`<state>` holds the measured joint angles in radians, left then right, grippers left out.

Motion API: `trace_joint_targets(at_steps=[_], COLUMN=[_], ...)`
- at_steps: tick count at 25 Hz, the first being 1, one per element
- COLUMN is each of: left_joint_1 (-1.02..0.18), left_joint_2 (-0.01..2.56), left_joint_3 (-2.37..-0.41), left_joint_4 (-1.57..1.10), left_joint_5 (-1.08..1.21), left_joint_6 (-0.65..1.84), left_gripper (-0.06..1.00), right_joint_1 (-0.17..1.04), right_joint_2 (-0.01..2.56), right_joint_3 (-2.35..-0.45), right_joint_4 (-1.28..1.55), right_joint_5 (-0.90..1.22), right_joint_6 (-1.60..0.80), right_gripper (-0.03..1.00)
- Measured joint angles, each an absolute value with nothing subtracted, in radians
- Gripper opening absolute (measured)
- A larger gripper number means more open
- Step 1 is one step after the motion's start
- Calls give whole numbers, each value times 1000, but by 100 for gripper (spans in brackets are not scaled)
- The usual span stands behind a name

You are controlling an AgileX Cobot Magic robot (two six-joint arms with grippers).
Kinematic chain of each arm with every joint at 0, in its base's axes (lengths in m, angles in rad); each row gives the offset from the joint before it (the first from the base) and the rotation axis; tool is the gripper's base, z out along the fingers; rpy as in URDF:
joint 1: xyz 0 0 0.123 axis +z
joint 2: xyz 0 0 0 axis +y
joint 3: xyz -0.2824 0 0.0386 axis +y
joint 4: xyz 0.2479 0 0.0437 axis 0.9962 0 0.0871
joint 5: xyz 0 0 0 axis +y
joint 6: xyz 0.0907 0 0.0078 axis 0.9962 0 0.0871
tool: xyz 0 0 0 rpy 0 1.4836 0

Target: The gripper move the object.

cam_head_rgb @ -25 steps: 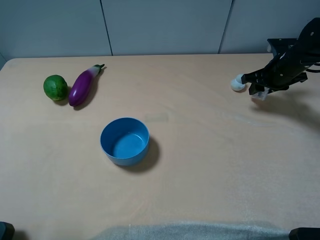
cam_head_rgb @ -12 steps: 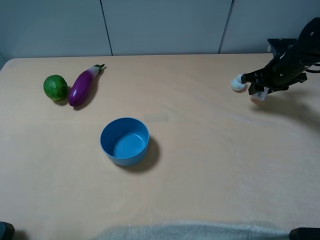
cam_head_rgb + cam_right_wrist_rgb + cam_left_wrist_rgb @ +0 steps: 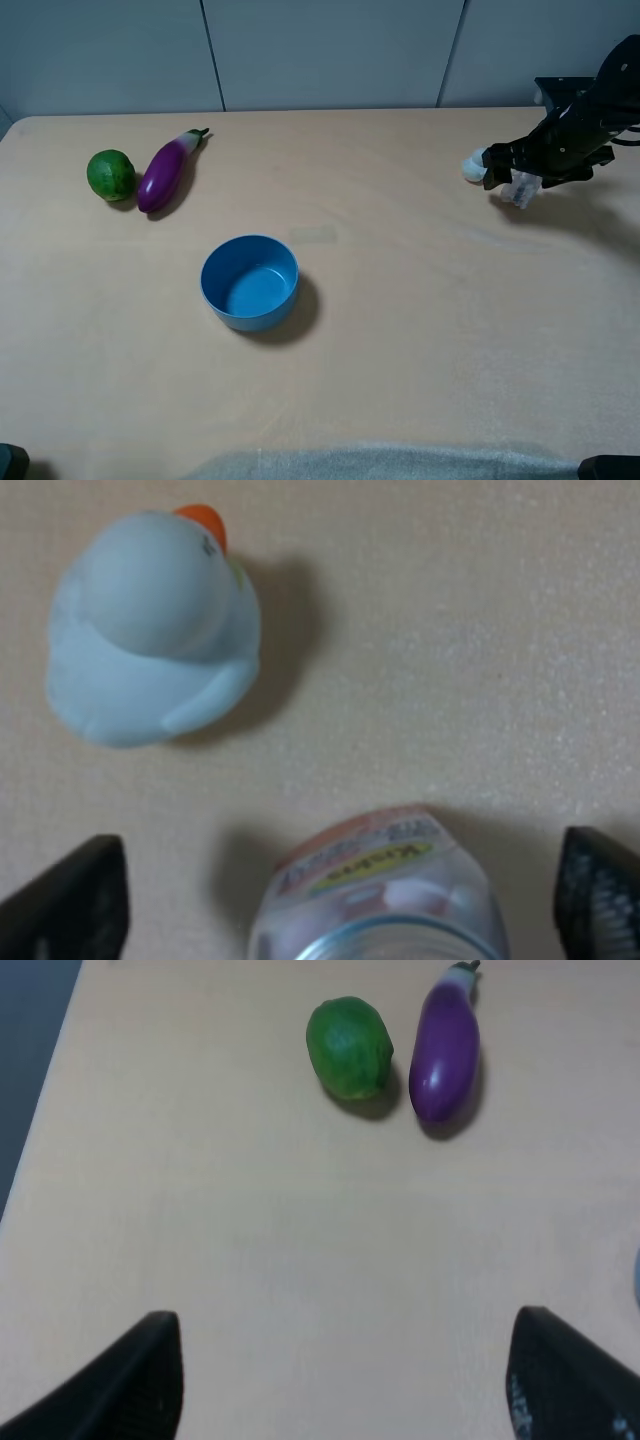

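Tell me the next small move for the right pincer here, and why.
Probably lift straight up and back off. The right pincer stands open, its fingers apart on either side of the shaker, which appears to rest on the table beside the duck.

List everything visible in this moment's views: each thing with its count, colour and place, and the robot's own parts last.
lime: one, green, far left of the table, beside the eggplant.
eggplant: one, purple with a pale stem end, just right of the lime.
bowl: one, blue, standing apart near the table's middle.
duck: one, pale blue with an orange beak, far right, apart from the shaker.
shaker: one, clear glass with pinkish-white grains, far right, between the right gripper's spread fingers.
table: one, beige.
left gripper: one, black, open, holding nothing.
right gripper: one, black, open, around the shaker.
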<state>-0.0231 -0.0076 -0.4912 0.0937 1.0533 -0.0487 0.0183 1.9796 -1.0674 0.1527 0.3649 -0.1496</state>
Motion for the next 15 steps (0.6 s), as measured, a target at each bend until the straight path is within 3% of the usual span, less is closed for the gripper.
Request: trace_joint_targets(at_steps=[3, 15], left_joint_1=[-23, -23], left_joint_2=[-8, -8], left_joint_3=[-491, -491], left_joint_4=[94, 94], left_joint_5=[1053, 1053], left_joint_6=[-49, -49], left_gripper=[74, 74], right_joint_1=[18, 19], right_joint_2=[1980, 1920], right_joint_3=[-1067, -1067], right_joint_4=[149, 141], right_joint_5=[365, 371], right_joint_6=[-150, -150], right_gripper=[67, 68])
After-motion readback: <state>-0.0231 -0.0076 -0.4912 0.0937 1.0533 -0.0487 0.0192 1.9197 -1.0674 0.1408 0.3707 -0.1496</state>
